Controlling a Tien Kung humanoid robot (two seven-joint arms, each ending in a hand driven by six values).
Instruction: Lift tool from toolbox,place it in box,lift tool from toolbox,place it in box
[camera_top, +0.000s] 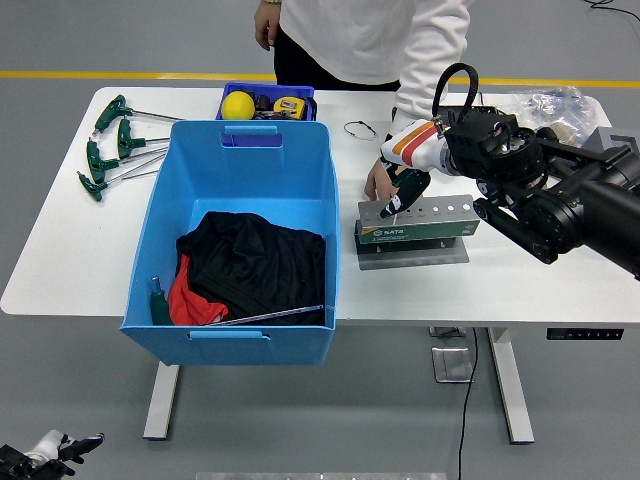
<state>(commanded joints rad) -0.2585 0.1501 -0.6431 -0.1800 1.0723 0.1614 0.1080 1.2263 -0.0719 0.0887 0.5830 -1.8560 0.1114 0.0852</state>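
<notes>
The toolbox, a grey metal tool stand (430, 226) with a green label, sits on a plate right of the big blue box (160, 215). My right hand (405, 190), white with orange stripes, is over the stand's left end, its fingers still half open at a green T-handle tool (407, 184) that stands in the stand. A person's hand (378, 180) rests at the stand's left end, just behind my fingers. The box holds black and red cloth (255, 260), a green-handled tool (157, 300) and a long metal shaft (270, 317). My left hand (48, 450) hangs below the table at the bottom left.
Several green T-handle wrenches (110, 145) lie at the far left of the table. A small blue tray (300, 93) with a yellow ball (238, 104) and a tape measure stands behind the box. A plastic bag (550, 105) lies at the far right. A person stands at the far side.
</notes>
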